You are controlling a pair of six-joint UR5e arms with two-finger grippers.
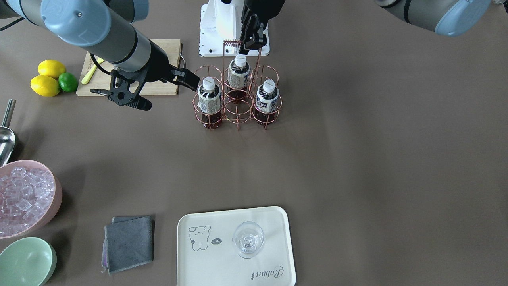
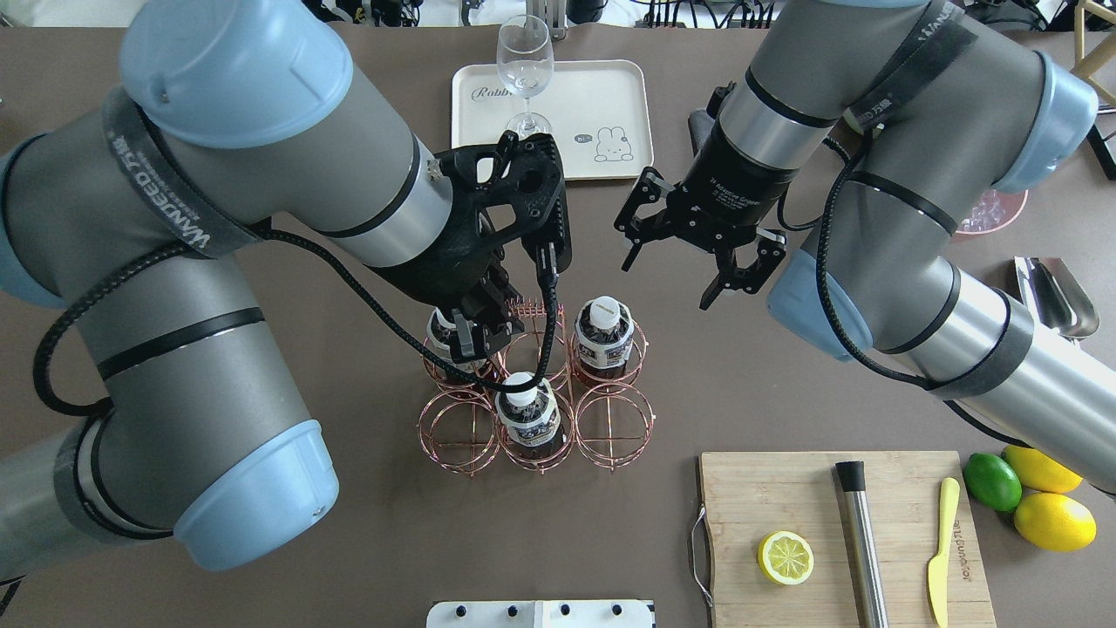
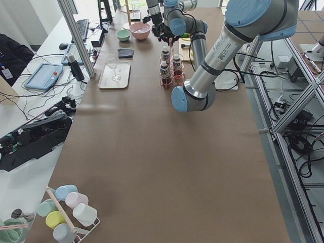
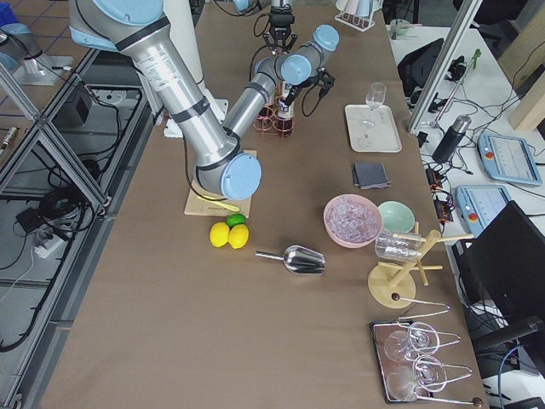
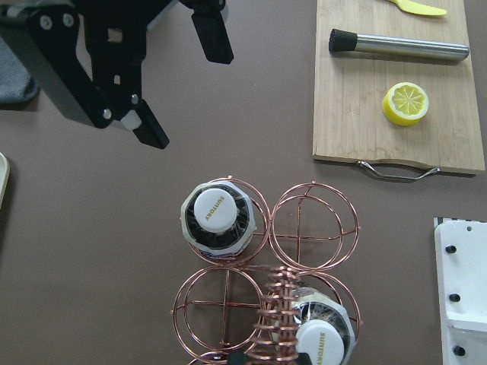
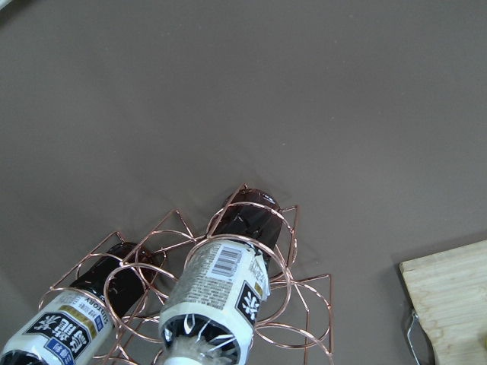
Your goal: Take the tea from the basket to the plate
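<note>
The copper wire basket (image 1: 238, 110) stands mid-table with three tea bottles (image 1: 209, 98) (image 1: 238, 73) (image 1: 266, 97) upright in its rings. My left gripper (image 1: 249, 43) comes down from above and is shut on the basket's coiled handle (image 1: 233, 42); in the overhead view this gripper (image 2: 486, 331) partly hides one bottle. My right gripper (image 1: 172, 95) is open and empty, level with the bottles, one fingertip (image 1: 194, 84) close beside the nearest bottle and not touching it. The cream plate (image 1: 274, 242) lies at the table's far side from me.
A wine glass (image 1: 248, 238) stands on the plate. A cutting board (image 2: 785, 497) holds a lemon half (image 2: 785, 556), a steel muddler (image 2: 861, 541) and a yellow knife (image 2: 942, 549). Lemons and a lime (image 1: 47, 79), an ice bowl (image 1: 24, 198), a green bowl (image 1: 24, 262), a grey cloth (image 1: 129, 242) and a scoop (image 1: 6, 139) lie on my right side.
</note>
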